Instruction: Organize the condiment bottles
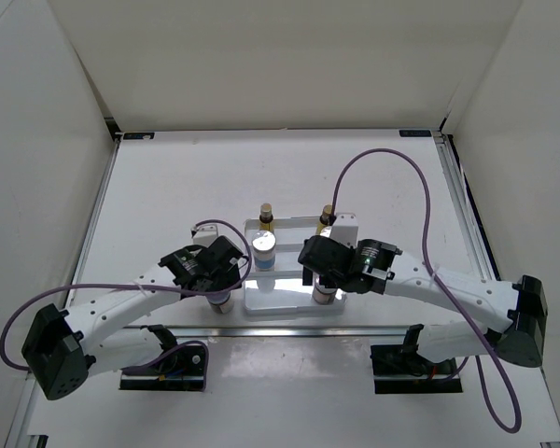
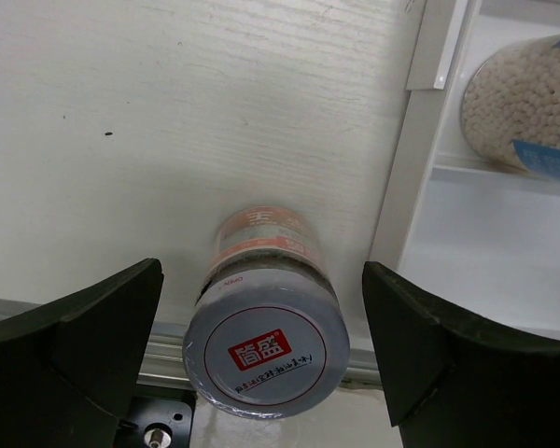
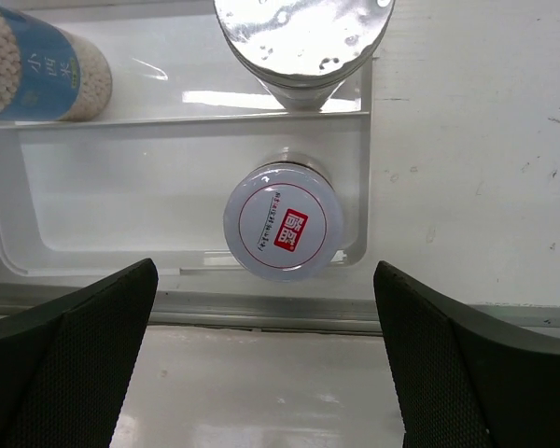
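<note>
The sorting looks nearly done, with one jar left outside. The left fingers point(image 2: 84, 336) are spread as wide as they go and grip nothing. They hang on either side of an orange-banded jar point(image 2: 266, 350), which stands upright on the desk point(image 2: 168, 112) just beside the left wall of the clear tray point(image 2: 406, 168), touching neither finger.

On the other side, the right fingers point(image 3: 75, 345) are equally wide apart and empty. Below them a white-lidded jar point(image 3: 283, 222) stands upright in the tray's near compartment, tucked into its right-hand corner (its red logo faces straight up at the camera). In the middle compartment sit a silver-lidded jar point(image 3: 303, 33) and, to its left, a blue-labelled jar point(image 3: 37, 70) filled with pale grains. From the top view, two slim amber bottles point(image 1: 266, 217) point(image 1: 325, 220) stand at the tray's far edge. I cannot tell whether they are inside it or just behind it.

My reading is that the step in hand is picking up the orange-banded jar. The next move calls for the left arm to come down until the fingers bracket the jar's body below the lid, then close squarely on it. After that it should lift the jar clear of the tray wall and carry it rightward into the open stretch of the near compartment. The right arm would do well to back away first, since both wrists crowd the same tray.
</note>
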`<state>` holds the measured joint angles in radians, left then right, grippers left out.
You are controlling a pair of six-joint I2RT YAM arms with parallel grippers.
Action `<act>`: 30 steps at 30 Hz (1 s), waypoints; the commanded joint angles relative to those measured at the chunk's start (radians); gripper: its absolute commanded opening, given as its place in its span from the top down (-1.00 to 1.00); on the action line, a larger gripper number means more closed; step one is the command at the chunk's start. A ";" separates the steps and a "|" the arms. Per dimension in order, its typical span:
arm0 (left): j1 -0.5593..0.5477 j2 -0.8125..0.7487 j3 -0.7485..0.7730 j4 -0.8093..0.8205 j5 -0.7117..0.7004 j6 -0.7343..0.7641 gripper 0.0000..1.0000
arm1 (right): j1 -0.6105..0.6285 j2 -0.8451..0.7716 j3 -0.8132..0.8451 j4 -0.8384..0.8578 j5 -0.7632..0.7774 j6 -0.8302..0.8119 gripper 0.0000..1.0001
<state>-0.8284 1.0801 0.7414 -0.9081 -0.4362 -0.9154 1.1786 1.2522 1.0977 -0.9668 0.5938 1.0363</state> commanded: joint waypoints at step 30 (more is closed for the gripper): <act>-0.107 0.095 0.340 0.000 0.048 0.056 0.77 | 0.004 -0.126 0.024 -0.110 0.100 0.022 -1.00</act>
<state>-0.9131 1.1423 1.0275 -0.9581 -0.3668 -0.8509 1.1786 1.1503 1.1019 -1.0534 0.6529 1.0401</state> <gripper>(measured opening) 0.721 0.998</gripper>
